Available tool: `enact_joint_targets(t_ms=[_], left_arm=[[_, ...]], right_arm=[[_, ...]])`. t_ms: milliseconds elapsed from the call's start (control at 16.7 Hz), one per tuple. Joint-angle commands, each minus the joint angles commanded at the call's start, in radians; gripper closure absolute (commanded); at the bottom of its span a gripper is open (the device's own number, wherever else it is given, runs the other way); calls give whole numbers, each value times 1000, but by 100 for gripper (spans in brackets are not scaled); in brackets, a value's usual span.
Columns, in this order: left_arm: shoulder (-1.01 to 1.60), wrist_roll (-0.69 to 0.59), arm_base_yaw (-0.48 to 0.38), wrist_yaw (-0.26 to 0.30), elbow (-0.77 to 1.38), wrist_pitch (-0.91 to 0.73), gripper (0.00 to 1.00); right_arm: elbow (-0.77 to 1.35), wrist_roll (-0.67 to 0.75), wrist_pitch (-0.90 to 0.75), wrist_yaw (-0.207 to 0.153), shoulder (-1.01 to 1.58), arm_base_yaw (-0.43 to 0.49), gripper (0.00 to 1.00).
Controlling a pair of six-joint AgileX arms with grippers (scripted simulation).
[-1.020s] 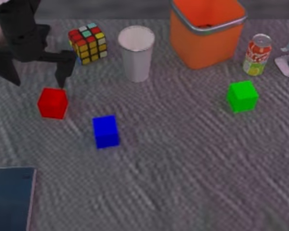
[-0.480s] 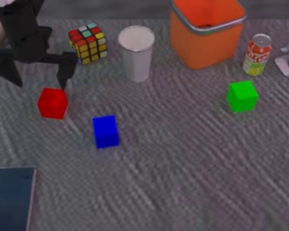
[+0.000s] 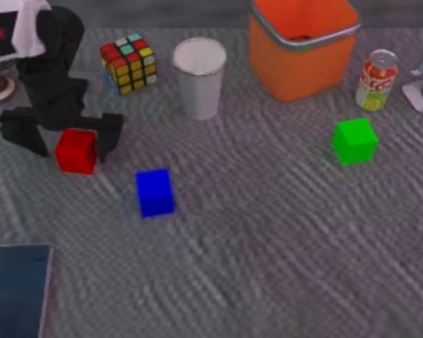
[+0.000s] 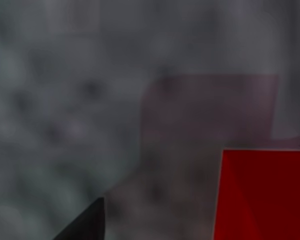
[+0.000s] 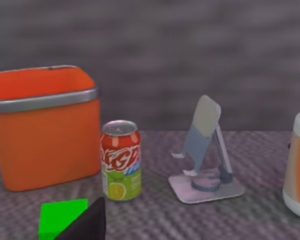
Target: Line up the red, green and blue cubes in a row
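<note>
**Left gripper astride red cube, fingers spread**

Top view. The left gripper [image 3: 72,139] sits low at the table's left, its two dark fingers [image 3: 111,134] spread wide with the red cube [image 3: 75,151] between them. One finger stands on each side of the cube; contact cannot be confirmed. The blue cube [image 3: 154,191] lies near the red one, toward the table's centre and closer to the front edge. The green cube [image 3: 354,140] rests well apart, on the right, in front of the soda can [image 3: 376,79]. Along the back: puzzle cube [image 3: 129,63], white cup [image 3: 199,76], orange bin [image 3: 303,53]. A dark blue book [image 3: 15,290] occupies the front left corner. The right arm does not appear here.

Left wrist view. A red cube face [image 4: 262,195] fills one corner, resting on the grey cloth [image 4: 65,100]. A dark fingertip [image 4: 87,225] shows at the edge, clear of the cube.

Right wrist view. Green cube [image 5: 61,217] partly behind a dark fingertip [image 5: 87,224]; whether the right claw is spread or pressed together cannot be told. Beyond: bin [image 5: 42,130], can [image 5: 120,160], phone stand [image 5: 206,155], white bottle [image 5: 299,160].
</note>
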Motion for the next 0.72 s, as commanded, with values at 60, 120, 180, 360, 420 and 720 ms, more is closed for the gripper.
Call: enact_joint_targets(t_ms=[60,120,180,360,420,720], left_arm=[[3,0,0,0,-6,6,0],[3,0,0,0,-6,6,0],[3,0,0,0,-6,6,0],[3,0,0,0,-6,6,15],[3,0,0,0,-6,6,23],[3,0,0,0,-6,6,60]], right_arm=[[0,0,0,0,0,0,0],[0,0,0,0,0,0,0],[0,0,0,0,0,0,0],[0,0,0,0,0,0,0],[0,0,0,0,0,0,0],[0,0,0,0,0,0,0]])
